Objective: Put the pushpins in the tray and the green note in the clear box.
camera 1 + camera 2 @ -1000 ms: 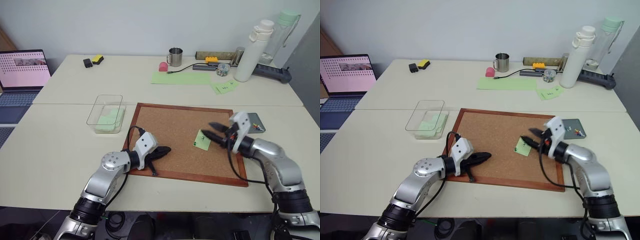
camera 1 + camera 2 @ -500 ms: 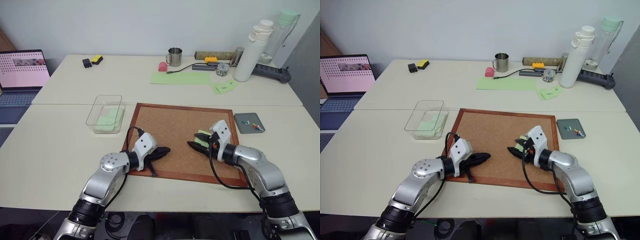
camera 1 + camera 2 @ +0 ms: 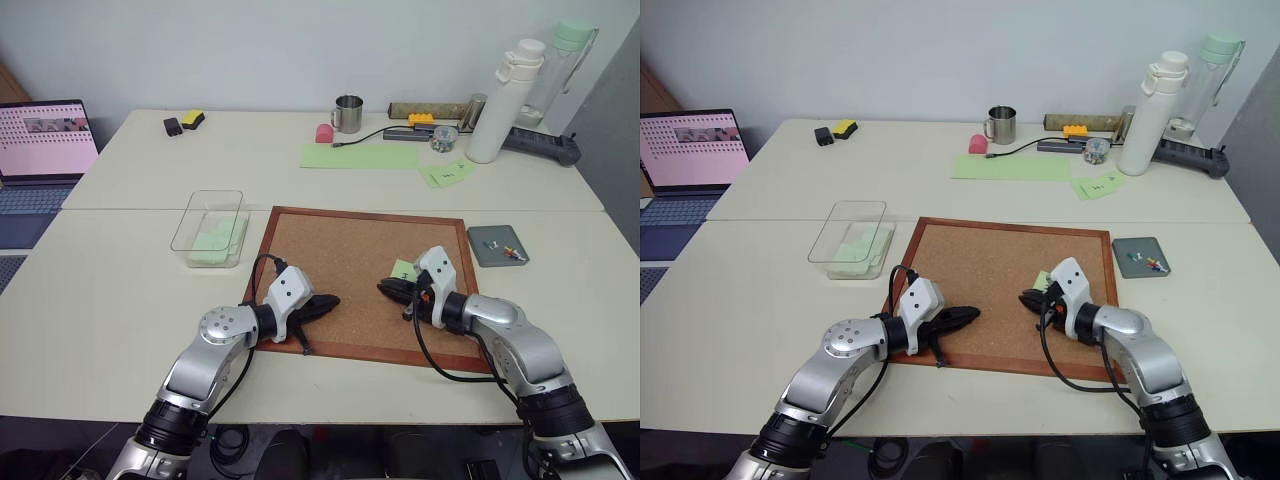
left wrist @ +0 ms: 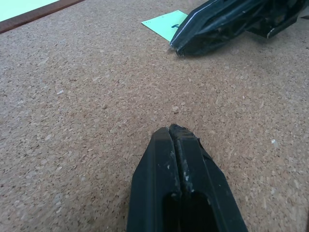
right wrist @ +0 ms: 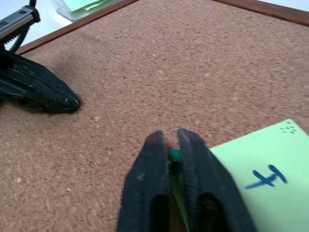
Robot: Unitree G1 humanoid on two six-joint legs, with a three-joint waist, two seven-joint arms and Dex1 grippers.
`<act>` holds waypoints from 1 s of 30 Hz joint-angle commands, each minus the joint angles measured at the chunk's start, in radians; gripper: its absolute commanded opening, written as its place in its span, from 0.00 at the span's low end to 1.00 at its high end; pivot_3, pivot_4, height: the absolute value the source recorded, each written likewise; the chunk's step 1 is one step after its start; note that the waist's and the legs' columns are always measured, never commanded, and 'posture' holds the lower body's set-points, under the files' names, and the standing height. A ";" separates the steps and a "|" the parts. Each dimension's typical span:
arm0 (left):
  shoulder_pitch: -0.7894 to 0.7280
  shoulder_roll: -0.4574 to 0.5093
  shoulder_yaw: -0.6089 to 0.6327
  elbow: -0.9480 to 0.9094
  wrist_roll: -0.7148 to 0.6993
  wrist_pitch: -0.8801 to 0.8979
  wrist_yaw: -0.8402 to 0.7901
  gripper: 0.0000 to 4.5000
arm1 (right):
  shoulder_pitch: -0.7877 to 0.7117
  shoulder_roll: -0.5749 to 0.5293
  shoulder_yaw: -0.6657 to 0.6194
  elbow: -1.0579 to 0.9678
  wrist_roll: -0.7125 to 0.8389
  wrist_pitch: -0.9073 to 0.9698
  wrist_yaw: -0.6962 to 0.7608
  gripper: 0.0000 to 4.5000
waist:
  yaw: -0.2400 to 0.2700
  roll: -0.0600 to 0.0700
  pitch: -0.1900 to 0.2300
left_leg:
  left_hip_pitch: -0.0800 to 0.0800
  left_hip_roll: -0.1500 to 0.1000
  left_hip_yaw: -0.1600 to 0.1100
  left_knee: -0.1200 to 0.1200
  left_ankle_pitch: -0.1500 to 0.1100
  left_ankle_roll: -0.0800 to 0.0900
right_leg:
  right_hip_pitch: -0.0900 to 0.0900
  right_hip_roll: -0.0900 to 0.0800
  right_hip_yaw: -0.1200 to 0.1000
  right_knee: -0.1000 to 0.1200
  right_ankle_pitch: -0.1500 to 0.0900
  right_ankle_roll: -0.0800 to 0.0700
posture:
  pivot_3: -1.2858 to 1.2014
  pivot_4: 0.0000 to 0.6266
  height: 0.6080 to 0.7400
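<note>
On the pale table (image 3: 120,290) lies a wood-framed corkboard (image 3: 340,255), and both arms reach onto it from its near edge. The right end effector (image 5: 169,147) rests low over the right part of the cork, its two black fingers (image 5: 147,193) pressed together on a small dark green pushpin (image 5: 174,155) whose round head shows in the narrow gap near the tips. That pin sits at the corner of the green note (image 5: 260,183), a small light-green square marked with a blue handwritten stroke, which lies flat on the cork just beside and partly under the fingers; in the head views the green note (image 3: 404,270) shows just behind the right end effector. The left end effector (image 4: 170,131) rests on the bare cork in the left part of the board, its fingers shut tight against each other with nothing between them, its tip pointing toward the right end effector, the two well apart. The tray (image 3: 497,245), dark grey and square, sits on the table just off the right edge of the corkboard, with a few small pushpins (image 3: 510,252) already lying in it. The clear box (image 3: 208,228) stands on the table just off the board's far left corner, with pale green paper (image 3: 212,242) lying inside it. Farther back on the table are a long pale-green sheet (image 3: 360,156), a metal mug (image 3: 350,113), a white bottle (image 3: 498,100) and more small green notes (image 3: 447,173); an open laptop (image 3: 42,150) stands at the far left.
</note>
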 commanded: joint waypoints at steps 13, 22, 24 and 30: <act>-0.004 0.025 -0.001 0.045 0.012 0.012 -0.014 0.00 | -0.079 -0.059 -0.086 -0.187 0.087 0.044 0.044 0.01 | 0.000 0.000 0.000 | 0.000 0.000 0.000 0.000 0.000 0.000 | 0.000 0.000 0.000 0.000 0.000 0.000 | 0.52 0.24 1.00; -0.135 0.028 0.155 0.019 -0.242 0.216 -0.092 0.15 | -0.102 -0.265 0.010 -0.186 -0.068 -0.173 0.230 0.00 | -0.001 -0.001 0.002 | -0.001 0.000 -0.001 0.000 0.000 0.000 | 0.000 0.000 -0.001 0.000 0.000 0.000 | 0.52 0.24 1.00; -0.161 0.013 0.196 0.008 -0.325 0.302 -0.093 0.23 | -0.108 -0.276 0.013 -0.173 -0.077 -0.206 0.249 0.00 | 0.000 -0.002 0.002 | -0.002 0.000 -0.001 0.000 0.000 0.000 | -0.001 0.000 -0.002 0.000 0.000 0.000 | 0.52 0.24 1.00; -0.242 0.002 0.248 0.000 -0.447 0.435 -0.078 0.49 | -0.150 -0.280 0.016 -0.146 -0.102 -0.280 0.285 0.00 | 0.000 -0.003 0.003 | -0.002 0.000 -0.001 0.000 0.000 0.000 | -0.001 0.000 -0.002 -0.001 0.000 0.000 | 0.52 0.24 1.00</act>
